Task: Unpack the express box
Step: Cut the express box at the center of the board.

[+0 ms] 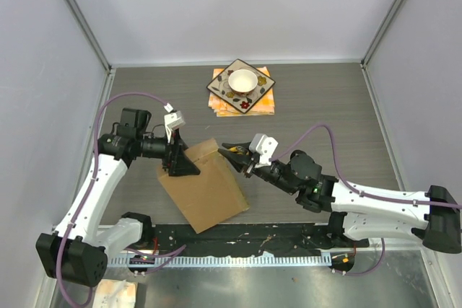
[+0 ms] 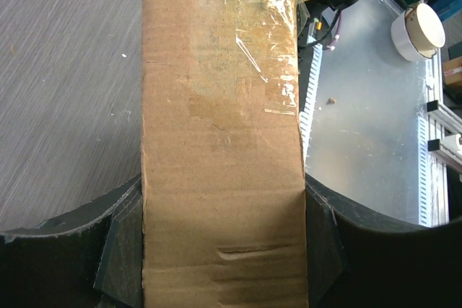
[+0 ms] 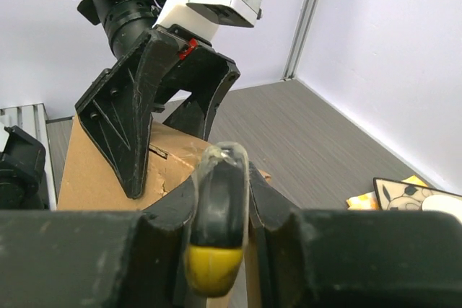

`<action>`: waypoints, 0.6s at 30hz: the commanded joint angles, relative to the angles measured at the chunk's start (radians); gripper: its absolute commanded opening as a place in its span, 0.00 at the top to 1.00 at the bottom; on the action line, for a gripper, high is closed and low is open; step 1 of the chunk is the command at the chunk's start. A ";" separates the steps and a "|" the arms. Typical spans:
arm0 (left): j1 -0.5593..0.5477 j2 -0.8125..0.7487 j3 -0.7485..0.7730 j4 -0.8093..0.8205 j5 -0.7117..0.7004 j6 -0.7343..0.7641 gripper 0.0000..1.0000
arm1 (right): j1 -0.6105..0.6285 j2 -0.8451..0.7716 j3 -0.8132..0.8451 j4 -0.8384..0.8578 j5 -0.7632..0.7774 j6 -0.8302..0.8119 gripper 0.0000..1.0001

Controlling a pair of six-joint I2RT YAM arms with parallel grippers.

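Observation:
The express box (image 1: 208, 191) is a plain brown cardboard box, tilted up at its far edge on the table near the arm bases. My left gripper (image 1: 179, 165) is shut on that raised far edge. In the left wrist view both black fingers (image 2: 119, 250) press the sides of the express box (image 2: 220, 128), whose far end carries clear tape. My right gripper (image 1: 244, 156) is shut on a yellow-and-black cutter (image 1: 231, 150) whose tip sits at the box's upper right corner. In the right wrist view the cutter (image 3: 214, 265) points at the express box (image 3: 90, 178) beside the left fingers (image 3: 130, 117).
A square flower-patterned plate (image 1: 224, 91) with a white bowl (image 1: 243, 79) rests on orange cloths (image 1: 264, 107) at the back of the table. Grey walls close in the left, right and back. A black cable rail (image 1: 238, 236) runs along the near edge.

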 commanded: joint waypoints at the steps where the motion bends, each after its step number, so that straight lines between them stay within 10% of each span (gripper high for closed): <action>1: 0.003 0.032 -0.003 -0.080 0.003 0.114 0.85 | 0.046 0.006 -0.018 0.161 0.081 -0.070 0.99; 18: 0.039 -0.024 -0.049 0.011 -0.040 0.033 0.91 | 0.141 -0.149 -0.113 0.161 0.195 -0.040 0.99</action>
